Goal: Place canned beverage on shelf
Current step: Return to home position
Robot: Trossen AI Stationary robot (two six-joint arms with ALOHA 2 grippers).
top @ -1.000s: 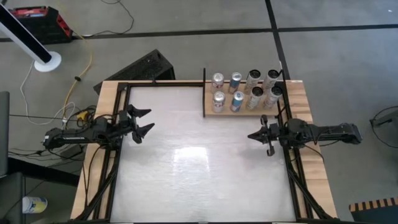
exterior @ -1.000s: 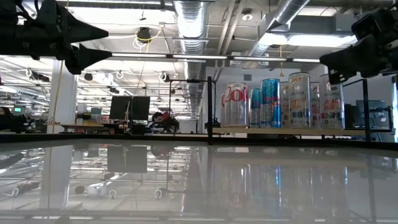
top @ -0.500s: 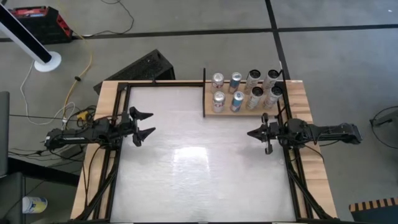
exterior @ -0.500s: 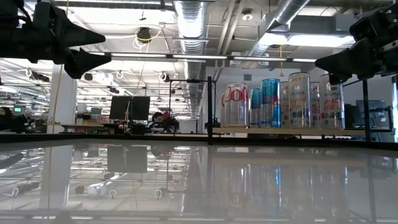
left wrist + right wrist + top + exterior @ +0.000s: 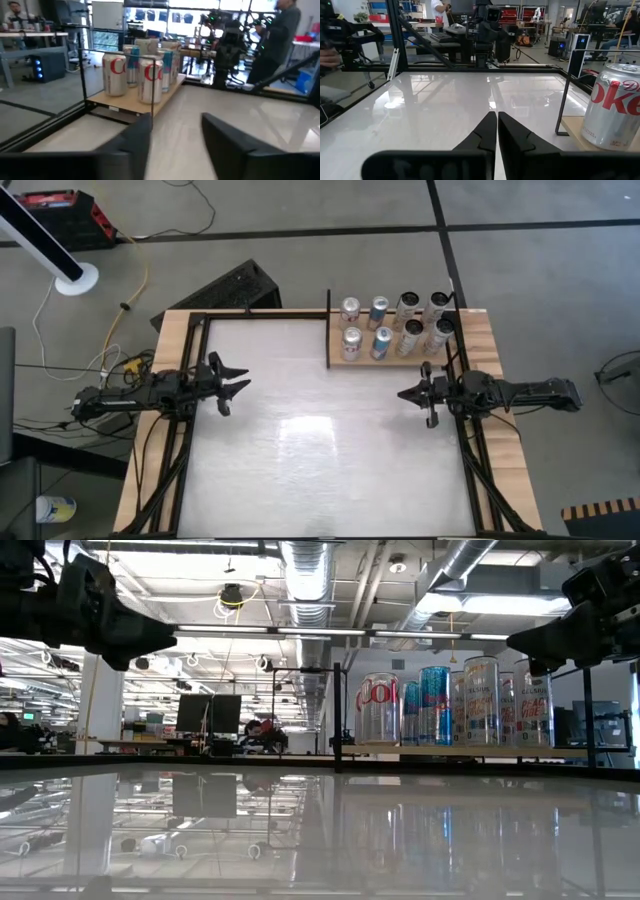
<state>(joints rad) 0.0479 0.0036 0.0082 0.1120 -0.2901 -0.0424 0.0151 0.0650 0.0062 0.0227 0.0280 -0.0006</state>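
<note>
Several beverage cans (image 5: 381, 340) stand upright on their bases on the wooden shelf (image 5: 395, 363) at the table's far right; they also show in the low view (image 5: 435, 705) and the left wrist view (image 5: 150, 80). A silver can (image 5: 615, 110) stands at the shelf's near corner. My left gripper (image 5: 245, 377) hovers at the table's left side, pointing level toward the right. It is open, with nothing between its fingers (image 5: 176, 120). My right gripper (image 5: 402, 395) hovers at the right side just in front of the shelf, shut and empty (image 5: 497, 115).
The glossy white tabletop (image 5: 320, 430) stretches between the two grippers. Thin black posts (image 5: 328, 330) stand at the shelf's ends, and black frame rails (image 5: 190, 430) run along both table sides. A person (image 5: 282, 30) stands in the room beyond the table.
My left gripper's fingers have drawn closer together, leaving a smaller gap, and the gripper has tipped a little downward toward level. My right gripper and the cans have kept still.
</note>
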